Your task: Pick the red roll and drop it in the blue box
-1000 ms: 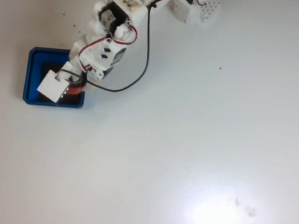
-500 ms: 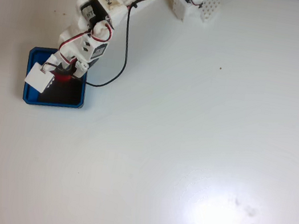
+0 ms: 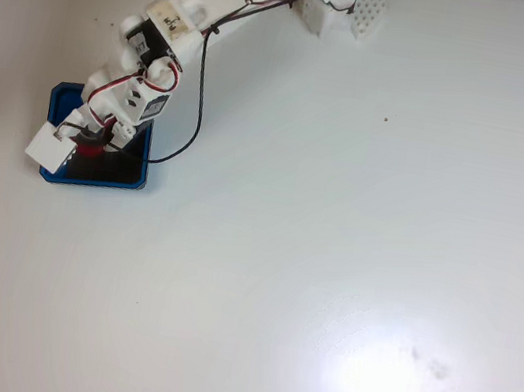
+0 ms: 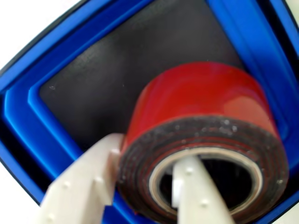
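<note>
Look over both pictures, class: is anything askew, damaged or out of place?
Nothing stands out. The gripper holds the red roll over the blue box, one finger through the core, one outside. The white table shows only faint specks.

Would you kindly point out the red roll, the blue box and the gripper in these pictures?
red roll [image 4: 205, 100]: wrist view, on its red outer side.
blue box [image 4: 77, 46]: wrist view, on its blue rim.
gripper [image 4: 140, 189]: wrist view, midway between the fingertips, shut on the roll's wall.

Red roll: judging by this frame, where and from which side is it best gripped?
Pinch the red roll through its wall: one finger in the hollow core, the other on the red outer side, coming at the open end face. The hand does so over the blue box.
</note>
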